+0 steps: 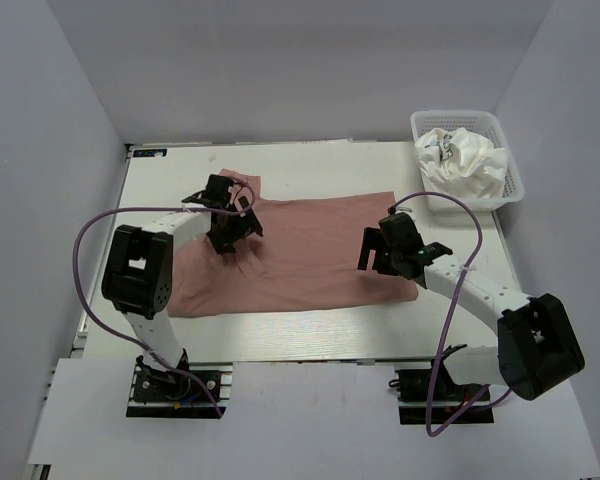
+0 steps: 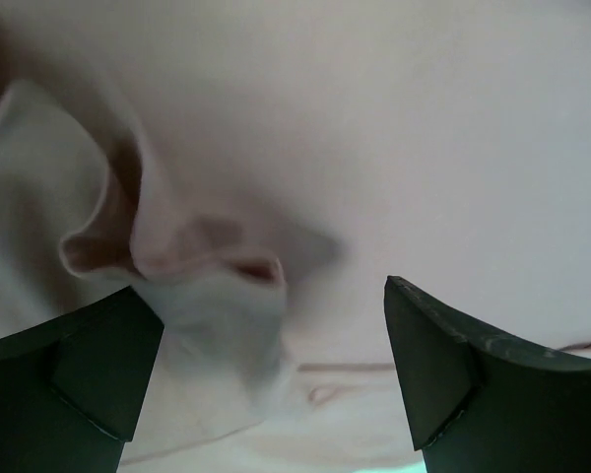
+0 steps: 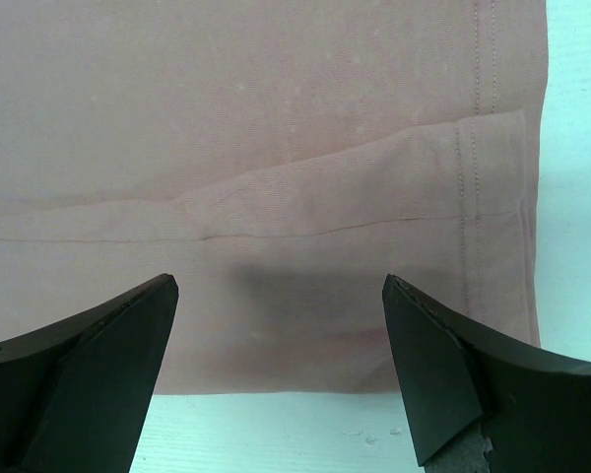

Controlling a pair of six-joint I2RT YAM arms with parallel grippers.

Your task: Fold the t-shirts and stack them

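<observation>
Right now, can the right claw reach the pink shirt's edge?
Probably yes. The right claw hangs open just above the pink shirt near its hem, with nothing in between.

A dusty pink t-shirt (image 1: 310, 250) lies spread lengthwise across the middle of the tabletop (image 1: 310, 165), mostly flat. One sleeve juts toward the far left. The cloth is puckered into a small raised ruffle in its left part. At its right end the double-stitched hem runs straight, with one layer folded over another. Well apart from it, crumpled white t-shirts (image 1: 465, 160) with dark print sit heaped in a basket (image 1: 517, 186) at the far right corner.
</observation>
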